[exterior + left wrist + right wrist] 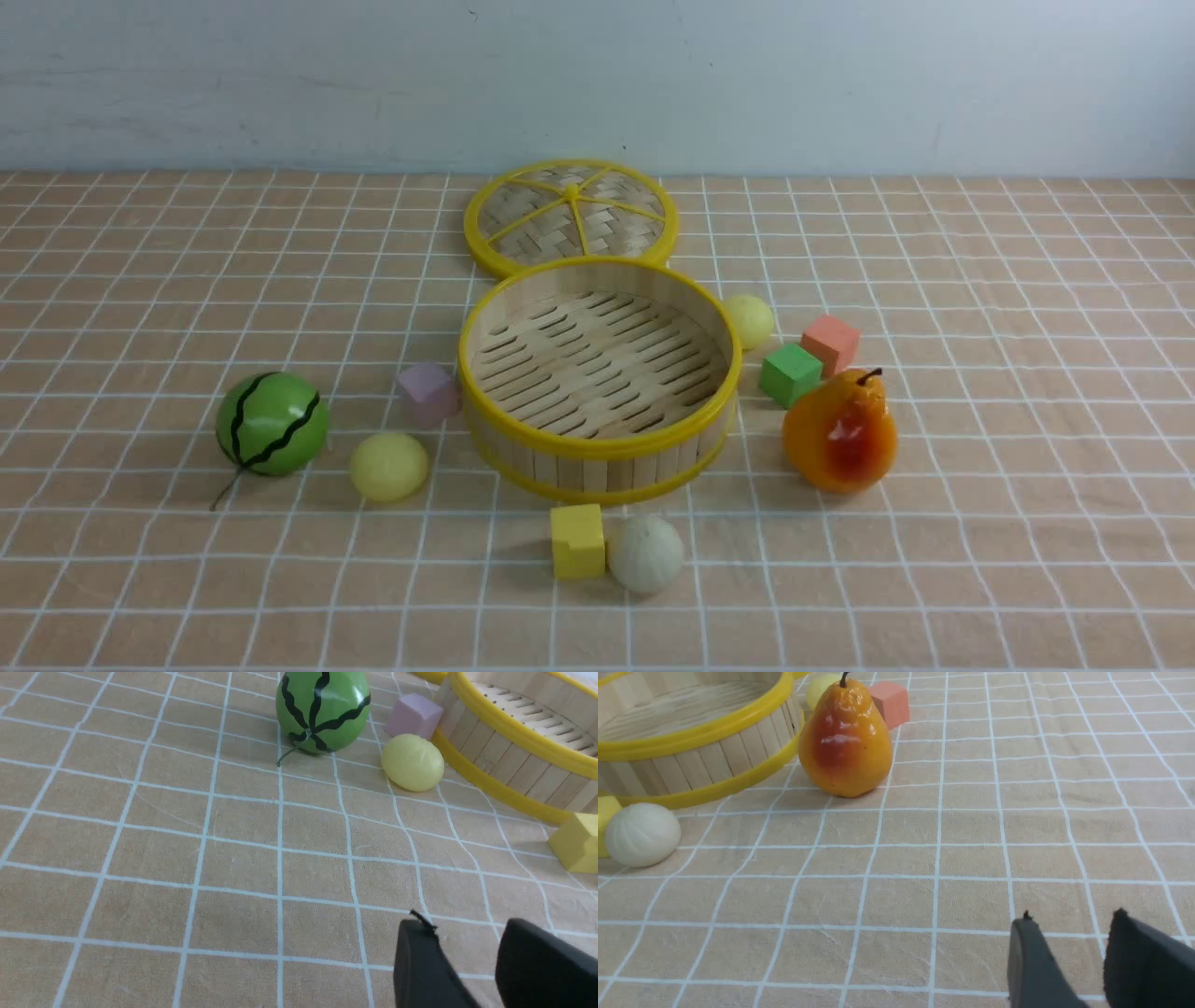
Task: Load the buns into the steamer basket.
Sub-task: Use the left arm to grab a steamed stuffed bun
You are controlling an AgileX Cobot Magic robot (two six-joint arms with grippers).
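Three buns sit on the checked cloth (1008, 560) outside the slatted bamboo steamer basket (597, 476): a smooth pale yellow bun (389, 467) on its left, another (750, 322) at its right, and a pleated off-white bun (646, 553) in front. Left gripper (451, 956) and right gripper (1066, 956) both point over bare cloth, fingers parted, holding nothing.

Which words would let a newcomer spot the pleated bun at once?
Find the round steamer basket with yellow rims, standing open on the checked cloth. On the robot's own side of it, two small things sit side by side: a yellow cube and the bun. The bun is the off-white, rounded one with faint pleats, on the cube's right.
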